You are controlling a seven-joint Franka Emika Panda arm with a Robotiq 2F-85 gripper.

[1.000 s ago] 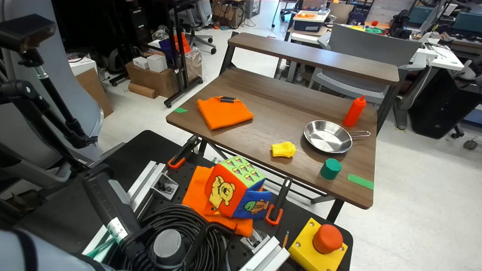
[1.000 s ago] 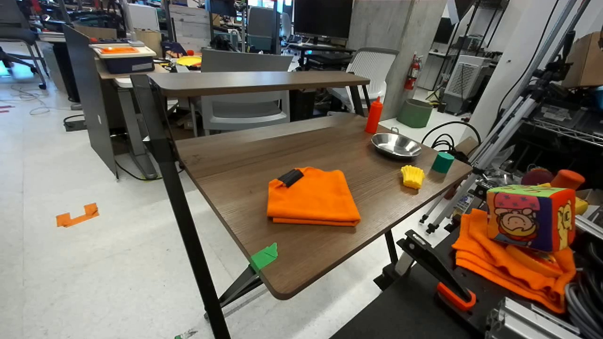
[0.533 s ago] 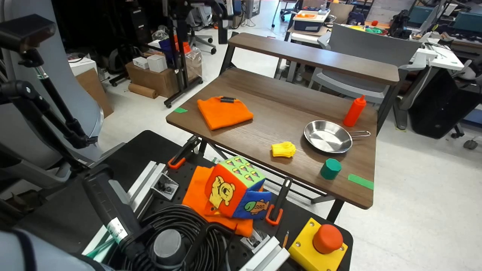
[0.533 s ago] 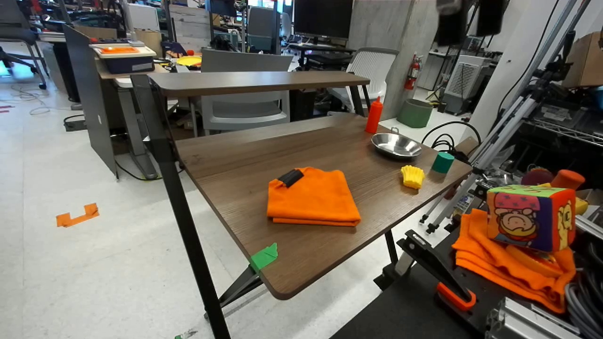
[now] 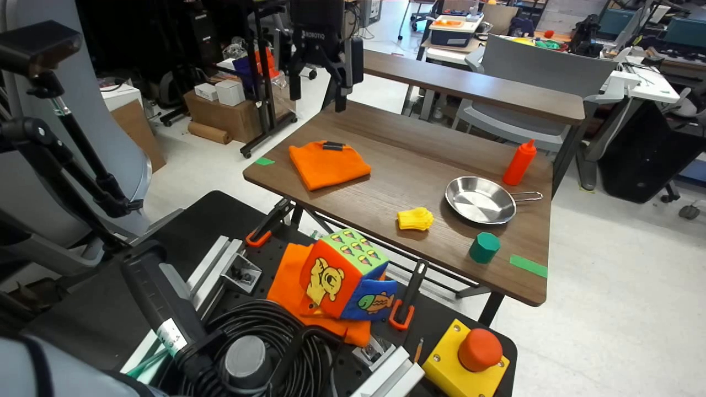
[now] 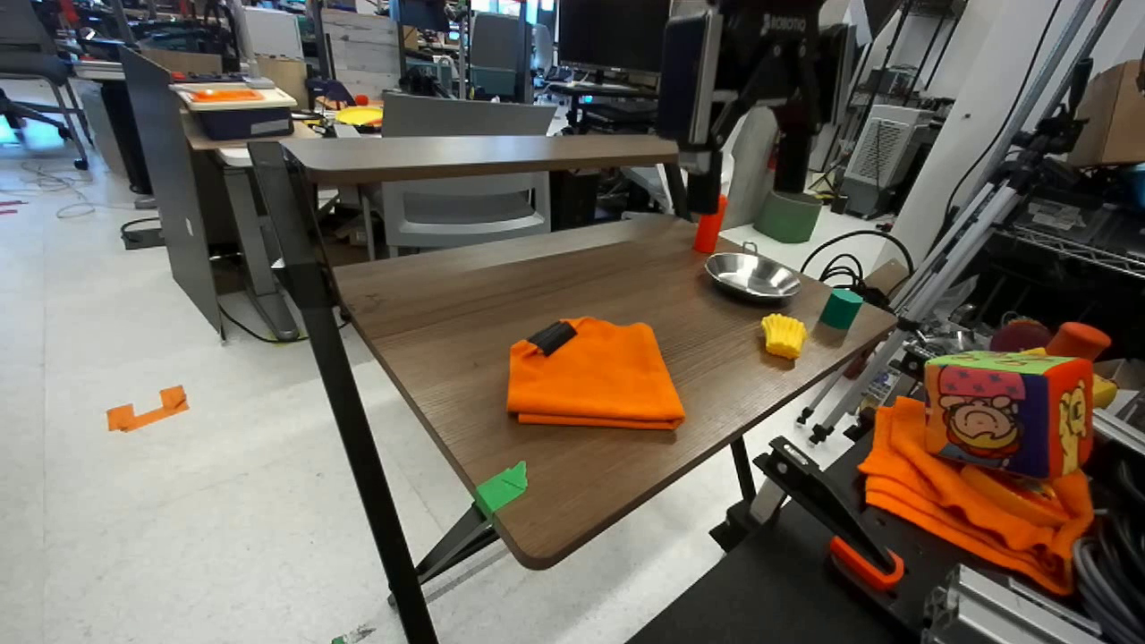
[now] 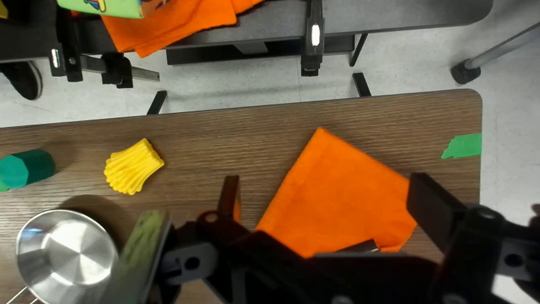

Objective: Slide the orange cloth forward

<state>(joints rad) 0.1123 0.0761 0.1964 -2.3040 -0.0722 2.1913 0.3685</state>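
Observation:
The orange cloth lies flat and folded on the brown table, and it shows in both exterior views (image 5: 329,167) (image 6: 595,380). A black clip or tag sits on one edge of it. In the wrist view the cloth (image 7: 337,194) shows between the two fingers, partly covered at its lower edge by the gripper body. My gripper is open and empty, in the air above the table and apart from the cloth. It hangs fingers-down in both exterior views (image 5: 317,95) (image 6: 749,179) and also shows in the wrist view (image 7: 325,185).
On the table (image 5: 408,149) are a yellow shell-like piece (image 5: 415,219), a metal pan (image 5: 480,201), a green block (image 5: 485,247) and a red bottle (image 5: 519,162). A raised shelf (image 5: 469,82) runs along the table's far side. A soft cube (image 5: 345,275) rests on another orange cloth (image 5: 287,275) on the black platform.
My gripper has come down from the top of both exterior views and now hangs lower above the table. The cloth and other objects have not moved.

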